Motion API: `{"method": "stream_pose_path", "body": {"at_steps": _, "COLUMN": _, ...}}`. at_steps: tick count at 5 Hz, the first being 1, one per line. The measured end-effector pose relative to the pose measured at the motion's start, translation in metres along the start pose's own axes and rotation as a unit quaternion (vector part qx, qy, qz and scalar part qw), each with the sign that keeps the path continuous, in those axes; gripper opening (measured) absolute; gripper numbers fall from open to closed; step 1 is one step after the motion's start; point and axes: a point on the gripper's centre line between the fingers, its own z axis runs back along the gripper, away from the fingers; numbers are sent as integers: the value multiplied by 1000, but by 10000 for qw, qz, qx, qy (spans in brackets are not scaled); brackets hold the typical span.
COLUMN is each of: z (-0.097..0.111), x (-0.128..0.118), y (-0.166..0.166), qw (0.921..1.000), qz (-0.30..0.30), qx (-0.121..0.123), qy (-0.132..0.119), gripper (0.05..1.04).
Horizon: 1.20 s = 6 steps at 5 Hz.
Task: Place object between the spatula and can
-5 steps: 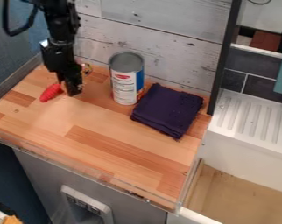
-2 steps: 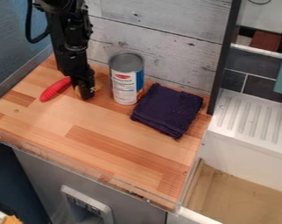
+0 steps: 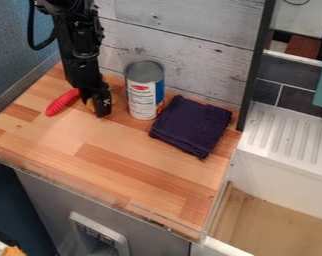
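Object (image 3: 90,105), tan, mostly hidden at gripper (image 3: 99,111), left of can (image 3: 144,95); spatula (image 3: 62,103) farther left. Can't tell if gripper's open or closed.

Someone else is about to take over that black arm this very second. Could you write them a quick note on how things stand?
End effector: low over the counter, between the red handle and the can; its grip on anything can't be confirmed.
Things: red handle, apparently the spatula's, to the left in view; can upright to the right, beside a dark folded cloth. A yellowish-brown object is partly hidden at the end effector.
Done: the object looks to be within the gap.
Left: probably check that it rests there, let go if held, then back away without bumping the can.
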Motion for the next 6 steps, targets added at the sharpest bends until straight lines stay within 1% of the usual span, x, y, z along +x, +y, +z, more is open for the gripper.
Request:
{"method": "stream_pose_path", "body": {"at_steps": 1, "z": 1, "x": 0, "y": 2, "qw": 10000, "qz": 58, "qx": 39, "qy": -25, "gripper": 1007}}
{"method": "stream_pose_path", "body": {"at_steps": 2, "z": 2, "x": 1, "y": 2, "qw": 9999, "qz": 127, "qx": 26, "qy": -50, "gripper": 1001}}
{"method": "stream_pose_path", "body": {"at_steps": 3, "z": 29, "x": -2, "y": -2, "qw": 9995, "qz": 144, "qx": -238, "qy": 160, "gripper": 1001}}
{"method": "stream_pose_path", "body": {"at_steps": 4, "z": 55, "x": -3, "y": 1, "qw": 9983, "qz": 145, "qx": -429, "qy": 363, "gripper": 1001}}
{"method": "stream_pose_path", "body": {"at_steps": 5, "z": 69, "x": -1, "y": 4, "qw": 9978, "qz": 31, "qx": -495, "qy": 450, "gripper": 1001}}
{"method": "stream_pose_path", "body": {"at_steps": 6, "z": 68, "x": -1, "y": 4, "qw": 9977, "qz": 46, "qx": -500, "qy": 456, "gripper": 1001}}
